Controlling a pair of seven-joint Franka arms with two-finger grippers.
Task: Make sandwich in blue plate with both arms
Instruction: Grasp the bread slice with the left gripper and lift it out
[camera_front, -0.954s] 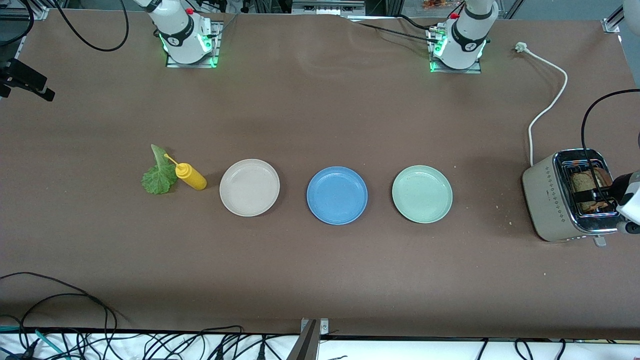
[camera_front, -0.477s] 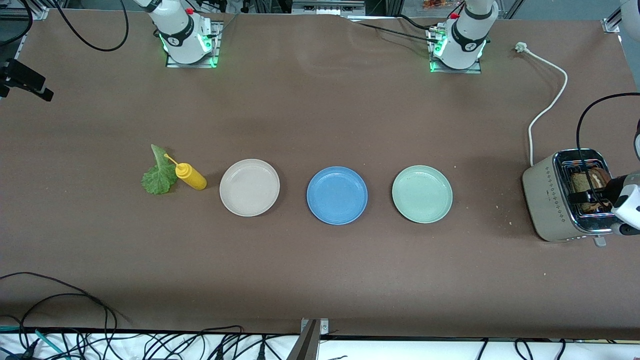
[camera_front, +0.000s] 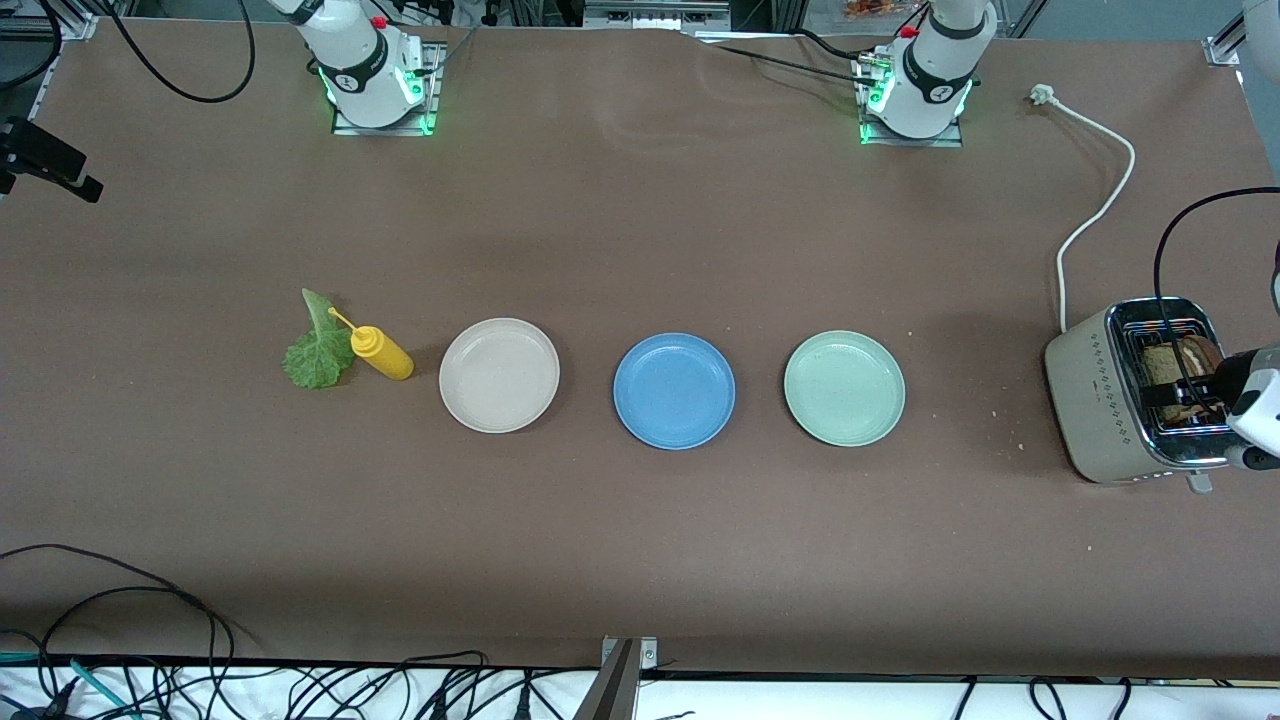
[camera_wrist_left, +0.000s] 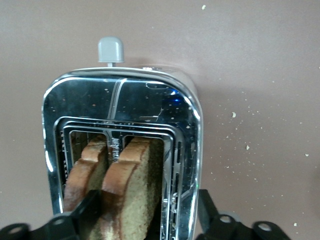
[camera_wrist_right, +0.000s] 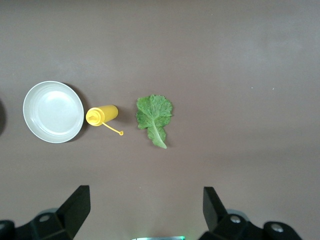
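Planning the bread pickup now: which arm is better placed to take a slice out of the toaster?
Left. The left gripper is at the toaster, fingers straddling a bread slice. The right gripper hangs open high over the lettuce leaf at the other end.

This is my workplace, a robotics lab and no kitchen. My two arms are bolted by green-lit bases (camera_front: 380, 95) along one edge of a wide table (camera_front: 640, 560) under plain brown covering, with aluminium framing (camera_front: 1222, 50) at its corner. Loose black cables (camera_front: 120, 610) trail over the edge nearest the front camera. The kitchen things look like props: a toaster (camera_front: 1110, 400) with its white cord (camera_front: 1095, 215) unplugged on the table.
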